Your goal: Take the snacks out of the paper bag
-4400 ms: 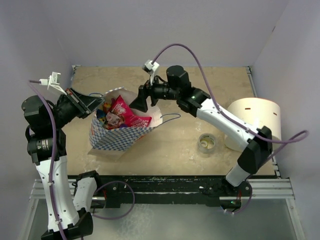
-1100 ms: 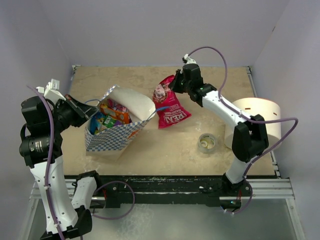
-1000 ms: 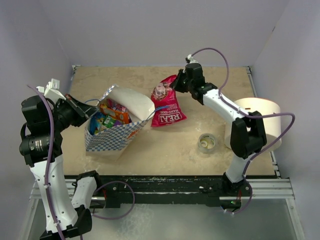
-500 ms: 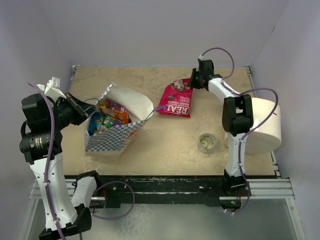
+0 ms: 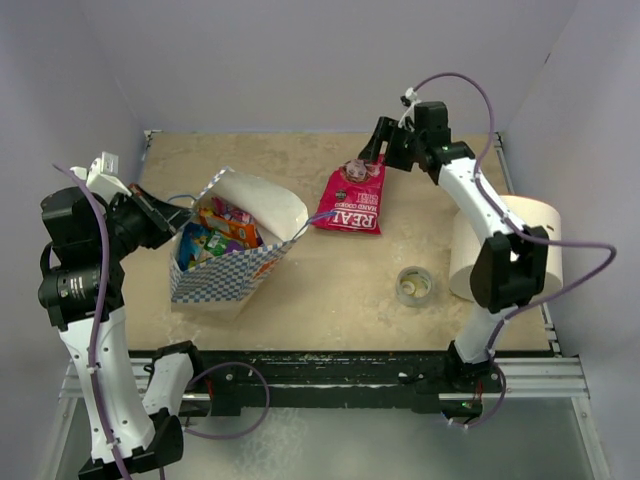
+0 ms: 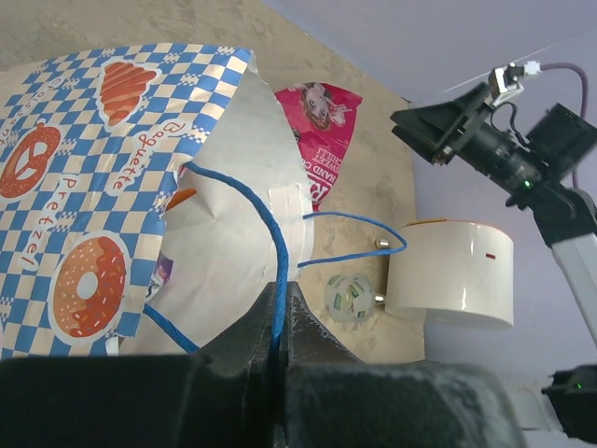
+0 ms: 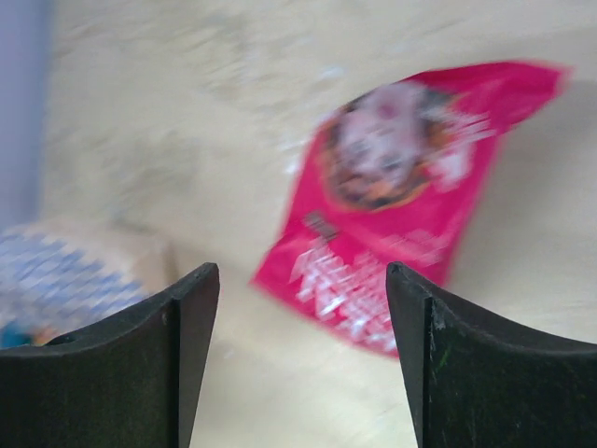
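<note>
The paper bag (image 5: 228, 268), blue-and-white checkered, lies tilted on the table's left with its mouth open. Several small colourful snack packets (image 5: 215, 232) show inside it. My left gripper (image 5: 165, 215) is shut on the bag's blue cord handle (image 6: 272, 252), holding the mouth up; its jaws (image 6: 280, 301) pinch the cord. The red-pink chip bag (image 5: 352, 198) lies flat on the table, right of the paper bag. My right gripper (image 5: 377, 148) is open and empty, just beyond the chip bag's far end. In the right wrist view the chip bag (image 7: 392, 205) lies ahead of the open gripper (image 7: 303, 280).
A small clear tape roll (image 5: 413, 285) sits right of centre. A big white cylinder roll (image 5: 515, 250) stands at the right edge, against the right arm. Walls close the table at the back and both sides.
My right gripper lifted the chip bag out of the paper bag, carried it right, laid it on the table, let go and drew back. The left gripper kept hold of the handle.
</note>
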Tool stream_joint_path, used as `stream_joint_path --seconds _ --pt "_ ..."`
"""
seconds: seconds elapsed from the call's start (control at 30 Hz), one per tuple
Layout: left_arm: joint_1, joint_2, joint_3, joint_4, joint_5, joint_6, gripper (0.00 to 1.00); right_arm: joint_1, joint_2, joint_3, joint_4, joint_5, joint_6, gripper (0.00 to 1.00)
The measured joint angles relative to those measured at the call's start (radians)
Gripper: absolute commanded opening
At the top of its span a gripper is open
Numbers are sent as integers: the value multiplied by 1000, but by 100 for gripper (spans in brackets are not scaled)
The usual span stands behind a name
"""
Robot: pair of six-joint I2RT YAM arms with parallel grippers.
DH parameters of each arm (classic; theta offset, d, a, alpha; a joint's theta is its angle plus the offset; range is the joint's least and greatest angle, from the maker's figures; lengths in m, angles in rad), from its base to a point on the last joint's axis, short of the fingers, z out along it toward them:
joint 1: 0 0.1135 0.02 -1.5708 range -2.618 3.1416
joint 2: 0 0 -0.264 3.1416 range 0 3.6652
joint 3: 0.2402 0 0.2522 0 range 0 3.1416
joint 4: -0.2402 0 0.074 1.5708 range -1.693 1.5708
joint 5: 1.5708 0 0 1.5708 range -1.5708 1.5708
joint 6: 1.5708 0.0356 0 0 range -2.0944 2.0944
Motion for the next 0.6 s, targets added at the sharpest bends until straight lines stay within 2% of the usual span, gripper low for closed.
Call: stream_joint_path --seconds 0.13,0.33,0.43,0.6 --pt "0 -6 -4 14 -9 -3 0 76 -144 -116 48 -180 114 76" --pt "0 -34 -46 54 -15 -32 0 231 -170 -209 73 -362 195 75" --pt "0 -41 -54 60 -21 -51 0 264 -170 -231 20 -401 183 67" --pt "0 -50 -54 86 -42 -78 0 251 -183 -293 -41 -435 117 44"
